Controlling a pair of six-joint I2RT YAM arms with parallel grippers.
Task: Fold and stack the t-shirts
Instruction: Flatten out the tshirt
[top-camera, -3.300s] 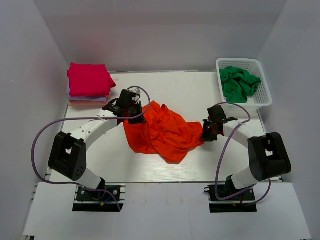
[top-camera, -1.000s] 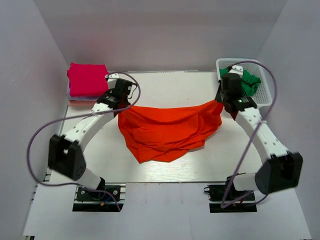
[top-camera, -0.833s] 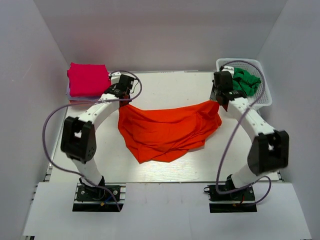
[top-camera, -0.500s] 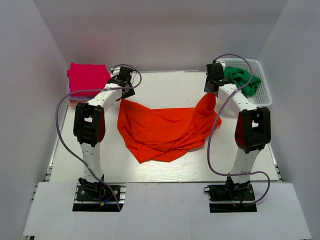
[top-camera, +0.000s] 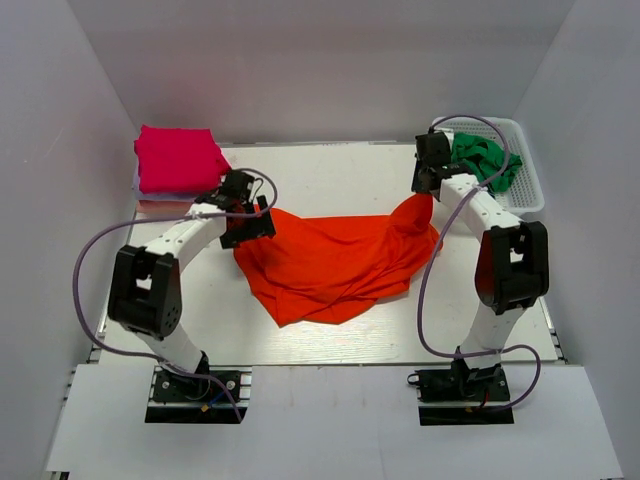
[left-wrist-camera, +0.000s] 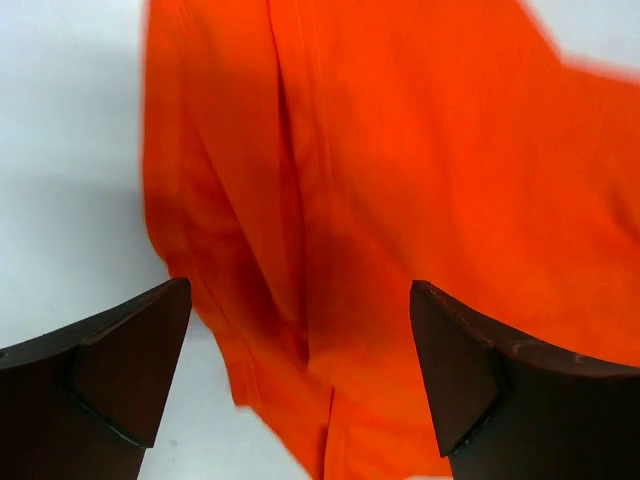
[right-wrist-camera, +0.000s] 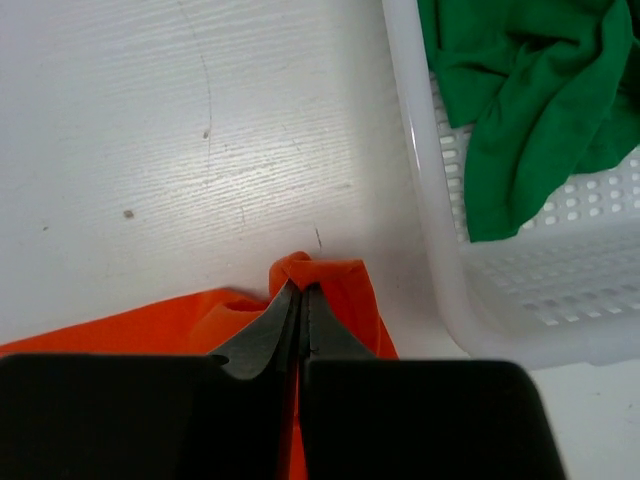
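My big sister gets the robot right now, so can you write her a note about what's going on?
Left tool: open, holding nothing, over the left edge of the orange-red t-shirt.
Right tool: shut on that shirt's right corner, next to the basket.
Where things are: the orange-red t-shirt lies rumpled and unfolded on the table. The magenta t-shirt tops the folded stack at the far left. The green t-shirt is crumpled in the basket.
Done: the stack.
Left: flatten, fold and stack the orange-red one, then the green one.
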